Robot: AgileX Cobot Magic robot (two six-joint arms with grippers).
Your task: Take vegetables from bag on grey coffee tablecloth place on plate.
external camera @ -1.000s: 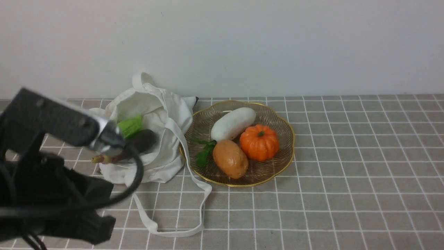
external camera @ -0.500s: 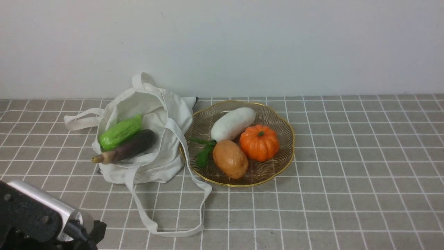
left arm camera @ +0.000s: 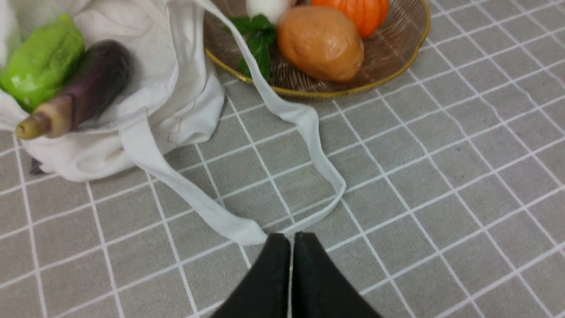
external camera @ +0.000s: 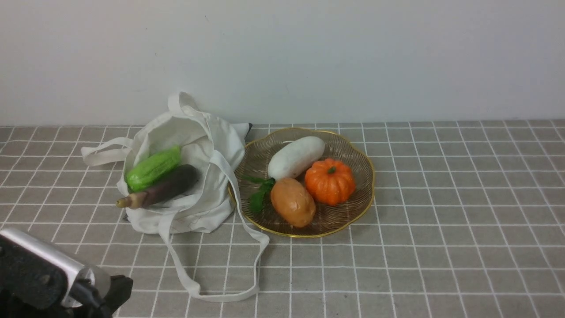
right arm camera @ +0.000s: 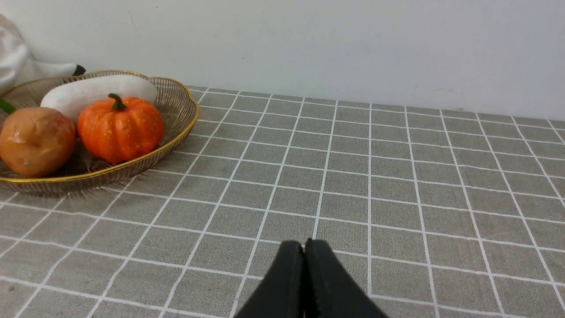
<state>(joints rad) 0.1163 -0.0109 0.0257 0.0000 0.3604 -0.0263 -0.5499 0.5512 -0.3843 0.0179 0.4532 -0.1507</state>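
Left wrist view shows the left pincer (left arm camera: 291,240) closed and empty near the tabletop's near edge; the right pincer (right arm camera: 303,245) is likewise closed and empty. Farther back, the gourd (external camera: 153,168) and eggplant (external camera: 167,187) lie in the bag (external camera: 194,145), yet to be moved. The radish (external camera: 295,157) is already on the plate (external camera: 366,194) toward the far edge.

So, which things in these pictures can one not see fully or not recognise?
Bag, front view: its folds hide whatever lies deeper behind the gourd and eggplant.
Radish, left wrist view: cut off by the picture edge; only one end and leaves show.
Small dark thing behind the bag, front view: too small to recognise.
Left arm, front view: cut off at the corner; its jaws are only partly in frame there.
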